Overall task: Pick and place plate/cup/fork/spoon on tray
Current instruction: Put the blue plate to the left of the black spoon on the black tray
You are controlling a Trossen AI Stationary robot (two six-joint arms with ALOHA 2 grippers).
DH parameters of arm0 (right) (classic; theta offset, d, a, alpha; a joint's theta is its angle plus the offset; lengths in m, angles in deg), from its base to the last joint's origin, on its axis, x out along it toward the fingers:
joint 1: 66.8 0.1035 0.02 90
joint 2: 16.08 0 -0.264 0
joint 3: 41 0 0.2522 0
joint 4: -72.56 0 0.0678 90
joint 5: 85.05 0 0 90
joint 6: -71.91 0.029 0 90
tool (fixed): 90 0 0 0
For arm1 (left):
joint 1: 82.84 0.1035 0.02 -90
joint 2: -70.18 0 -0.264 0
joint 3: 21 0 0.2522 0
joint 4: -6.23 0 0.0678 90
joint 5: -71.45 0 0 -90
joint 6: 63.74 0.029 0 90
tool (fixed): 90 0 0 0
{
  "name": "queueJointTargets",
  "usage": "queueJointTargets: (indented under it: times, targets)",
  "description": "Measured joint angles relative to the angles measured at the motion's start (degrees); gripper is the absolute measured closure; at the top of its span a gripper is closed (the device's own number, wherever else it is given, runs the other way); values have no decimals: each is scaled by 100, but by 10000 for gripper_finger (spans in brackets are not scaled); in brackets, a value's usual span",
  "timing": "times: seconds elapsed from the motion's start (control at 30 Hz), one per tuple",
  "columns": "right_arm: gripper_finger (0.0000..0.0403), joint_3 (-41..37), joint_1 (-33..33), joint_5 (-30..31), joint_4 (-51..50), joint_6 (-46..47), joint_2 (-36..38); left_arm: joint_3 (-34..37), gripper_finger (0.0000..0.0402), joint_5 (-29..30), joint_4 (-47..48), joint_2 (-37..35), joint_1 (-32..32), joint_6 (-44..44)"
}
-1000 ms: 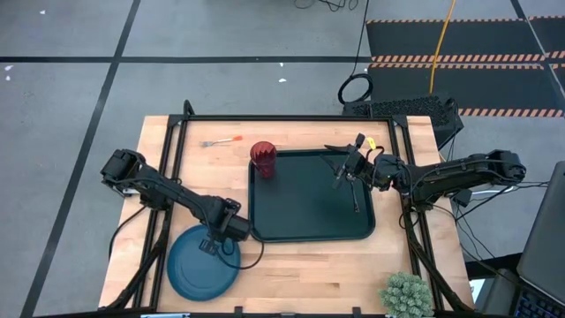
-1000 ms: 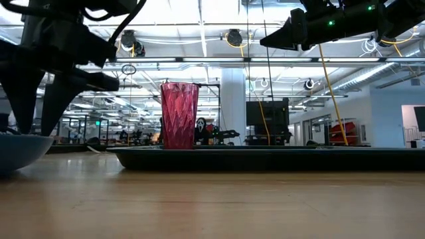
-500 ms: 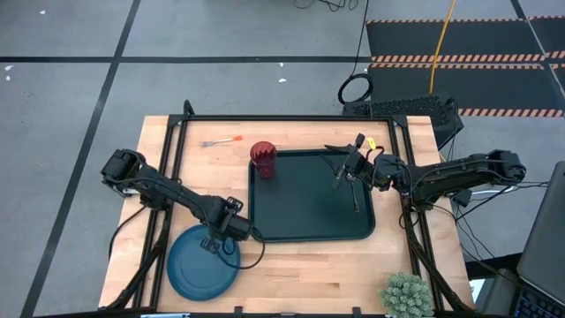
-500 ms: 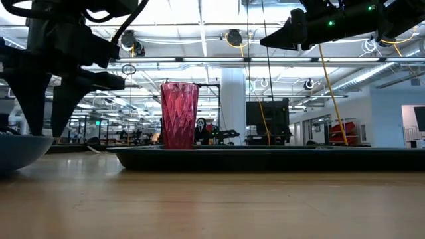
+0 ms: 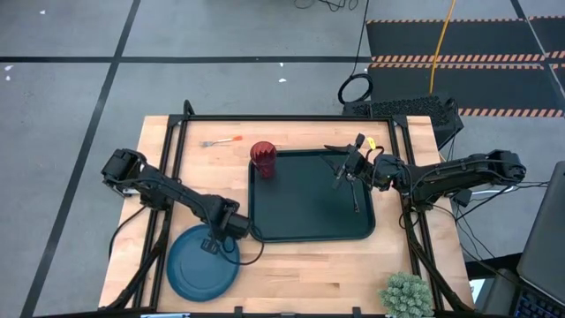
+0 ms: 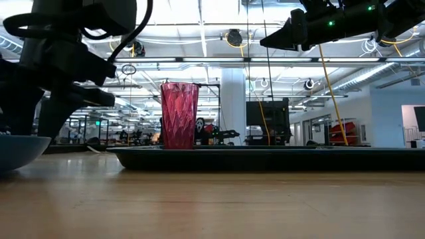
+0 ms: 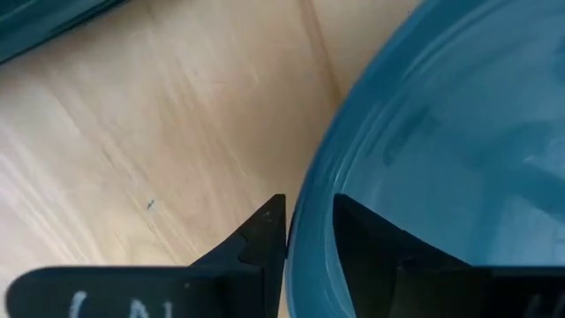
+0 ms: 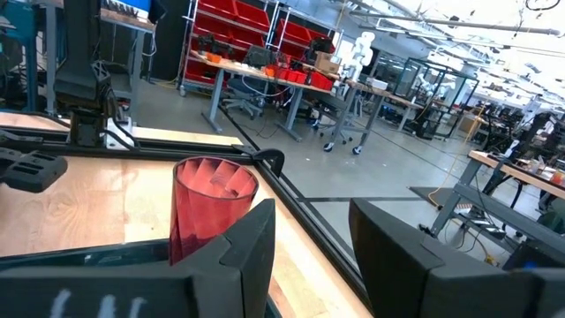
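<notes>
The plate [image 5: 201, 263] lies flat on the desk [image 5: 300, 265], its rim between the still-open left gripper [image 5: 213, 245] fingers; the tray [image 5: 311, 228] is just beside, the right gripper [image 5: 339, 177] half-open above it.

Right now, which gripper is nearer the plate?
Left. The left gripper straddles the plate rim, one finger inside and one outside. The right gripper hangs over the tray, well away from the plate.

A blue plate [image 5: 201, 264], red faceted cup [image 5: 262, 157], dark green-black tray [image 5: 309, 221], orange-handled fork [image 5: 222, 141] and pale wooden table [image 5: 300, 265].
</notes>
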Motion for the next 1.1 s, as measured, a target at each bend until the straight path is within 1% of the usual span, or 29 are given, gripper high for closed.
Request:
queueJointTargets:
  times: [0.1, 0.2, 0.23, 0.4, 0.53, 0.63, 0.77, 1.0, 1.1]
  targets:
    - [261, 0, 0, 0, 2, 0, 0, 0, 327, 0, 7, 0, 53, -142]
    - [261, 0, 0, 0, 2, 0, 0, -2, 377, -102, 61, -3, 136, -245]
    - [261, 0, 0, 0, 2, 1, 0, -2, 387, -181, 100, -9, 174, -316]
    - [261, 0, 0, 0, 6, 2, 0, -11, 393, -210, 77, -9, 367, -832]
    - [261, 0, 0, 0, 4, 19, 0, -62, 394, -208, 279, -9, 522, -1215]
    - [261, 0, 0, 0, 4, 43, 0, -175, 394, -469, 328, -9, 565, -1194]
    - [261, 0, -2, 0, 4, 42, 0, -425, 394, -807, 317, -63, 532, -1217]
    - [261, 0, 0, 0, 4, 42, 0, -1042, 394, -973, 298, -62, 709, -1705]
    - [261, 0, 0, 0, 4, 44, 0, -1220, 394, -1000, 78, -63, 846, -2081]
